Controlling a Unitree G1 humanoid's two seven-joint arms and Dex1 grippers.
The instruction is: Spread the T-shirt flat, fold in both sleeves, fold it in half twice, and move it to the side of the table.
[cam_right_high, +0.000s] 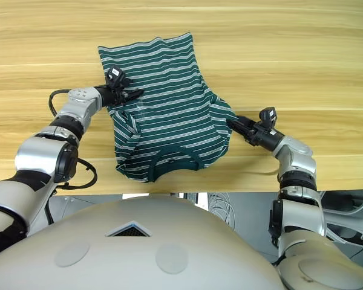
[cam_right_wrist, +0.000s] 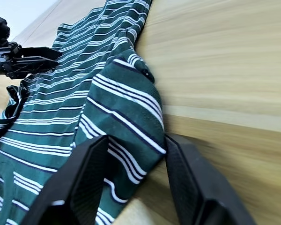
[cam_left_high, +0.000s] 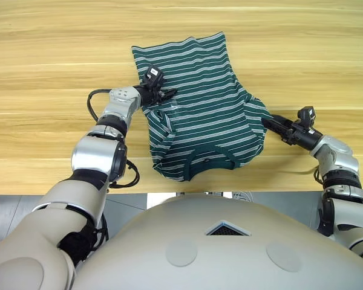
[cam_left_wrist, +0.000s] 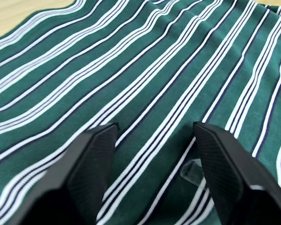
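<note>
L fingers (cam_left_wrist: 91, 159) spread; R fingers (cam_right_wrist: 86, 173) straddle T-shirt sleeve (cam_right_wrist: 126, 108).

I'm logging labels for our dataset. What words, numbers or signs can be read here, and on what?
No readable text.
The green striped T-shirt shows stripes only, no print.
A small white sticker on the black mount by the left gripper is too small to read.
The light wooden table bears no markings.
</note>
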